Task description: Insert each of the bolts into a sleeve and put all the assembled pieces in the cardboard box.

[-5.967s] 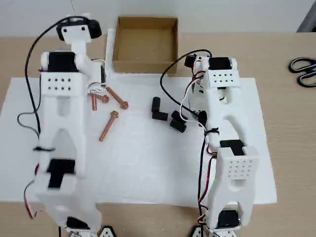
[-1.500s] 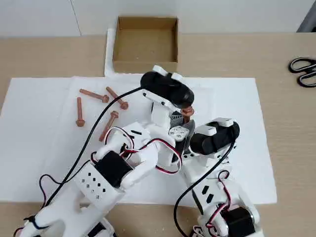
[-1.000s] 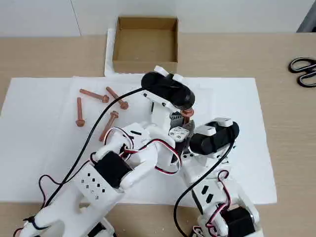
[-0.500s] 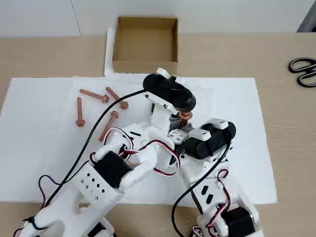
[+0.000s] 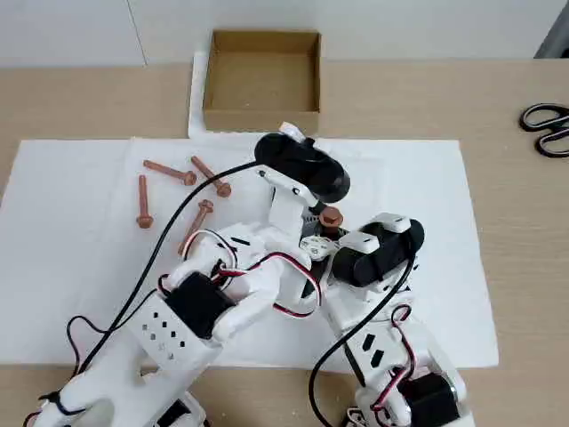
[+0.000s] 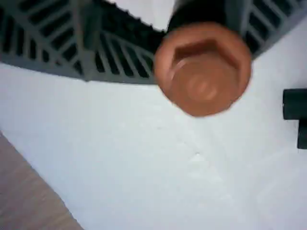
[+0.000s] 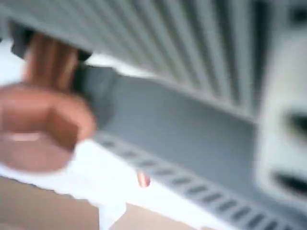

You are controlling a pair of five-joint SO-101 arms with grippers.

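On the sheet (image 5: 418,178), mid-worktop, high view: the left tool (image 5: 316,213) pinches an upright bolt (image 5: 331,216) beside the right tool (image 5: 327,242). Loose bolts (image 5: 196,227) lie left, and the box (image 5: 206,84) is far. Left wrist: the bolt head sits between ribbed fingers (image 6: 110,52). Right wrist: the bolt is close up, and that tool's state cannot be told.

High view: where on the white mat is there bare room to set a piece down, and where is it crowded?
Bare: the white mat between the right arm and its right edge; its left side between the loose bolts and the near edge; the cardboard box floor. Crowded: mid-mat, where the left arm meets the right at a bolt.
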